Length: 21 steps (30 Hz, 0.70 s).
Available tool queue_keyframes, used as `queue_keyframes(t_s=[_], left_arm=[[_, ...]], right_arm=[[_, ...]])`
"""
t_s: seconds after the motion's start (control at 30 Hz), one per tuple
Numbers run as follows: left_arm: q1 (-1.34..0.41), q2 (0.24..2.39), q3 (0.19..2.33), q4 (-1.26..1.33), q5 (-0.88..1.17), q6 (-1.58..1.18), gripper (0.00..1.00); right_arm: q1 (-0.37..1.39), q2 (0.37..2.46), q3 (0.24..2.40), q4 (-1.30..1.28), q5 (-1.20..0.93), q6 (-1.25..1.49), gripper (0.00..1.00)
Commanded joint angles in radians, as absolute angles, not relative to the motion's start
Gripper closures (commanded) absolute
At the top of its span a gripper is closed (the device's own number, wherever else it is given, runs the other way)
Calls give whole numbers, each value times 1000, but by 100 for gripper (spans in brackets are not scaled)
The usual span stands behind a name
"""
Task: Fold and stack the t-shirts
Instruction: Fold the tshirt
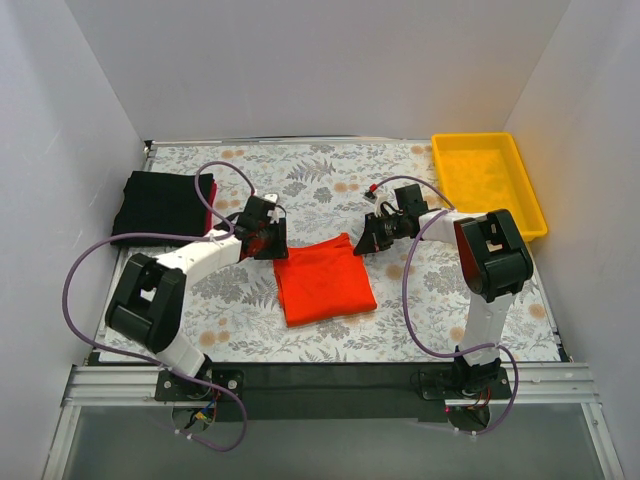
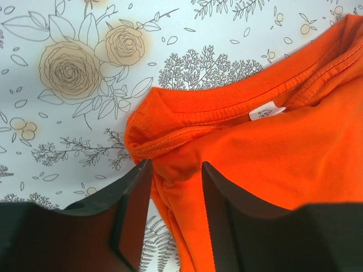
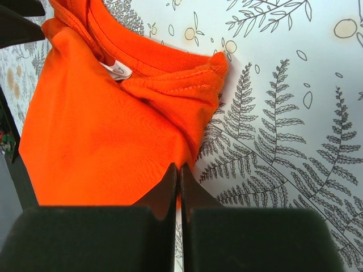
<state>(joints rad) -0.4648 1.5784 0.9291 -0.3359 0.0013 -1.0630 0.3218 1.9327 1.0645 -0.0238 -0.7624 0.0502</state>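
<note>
Nearest the top camera: black base plate (image 1: 330,385) at the bench's near edge, both arm bases bolted to it. Far left of the floral bench (image 1: 330,180), well apart from the rest: a folded black t-shirt (image 1: 160,205) lying flat, with a strip of a dark red t-shirt (image 1: 210,195) showing along its right edge; which lies over which, cannot tell. Left gripper (image 1: 268,243) is low at the upper left corner of the orange-red t-shirt (image 1: 324,280). In the left wrist view its jaws stand apart and a bunched fold of the shirt's edge sits in the gap, fingers (image 2: 133,209) flanking the cloth without pressing it. The orange-red shirt lies at bench centre, folded to a rough square, slightly skewed, collar end toward the far side. White neck label (image 2: 266,110) shows inside the collar. Right gripper (image 1: 368,240) is low at the shirt's upper right corner. In the right wrist view its jaws are drawn together on the shirt's side edge, a sliver of orange showing in the slit between them; cloth wrinkles toward that point. Far right, at the bench's back corner: yellow tray (image 1: 472,139), apart from both arms and all cloth.
</note>
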Motion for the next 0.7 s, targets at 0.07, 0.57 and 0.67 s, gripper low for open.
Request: queue_keyframes(t_s=[0.07, 0.57, 0.67], left_arm=[[-476, 1603, 976, -327, -12, -1039, 67], [-477, 1629, 965, -331, -2, -1034, 84], [-477, 1606, 969, -336, -3, -1034, 100]], right_arm=[[321, 1934, 1094, -8, -787, 38, 99], [321, 1905, 1085, -9, -779, 34, 99], [321, 1869, 1080, -9, -766, 29, 99]])
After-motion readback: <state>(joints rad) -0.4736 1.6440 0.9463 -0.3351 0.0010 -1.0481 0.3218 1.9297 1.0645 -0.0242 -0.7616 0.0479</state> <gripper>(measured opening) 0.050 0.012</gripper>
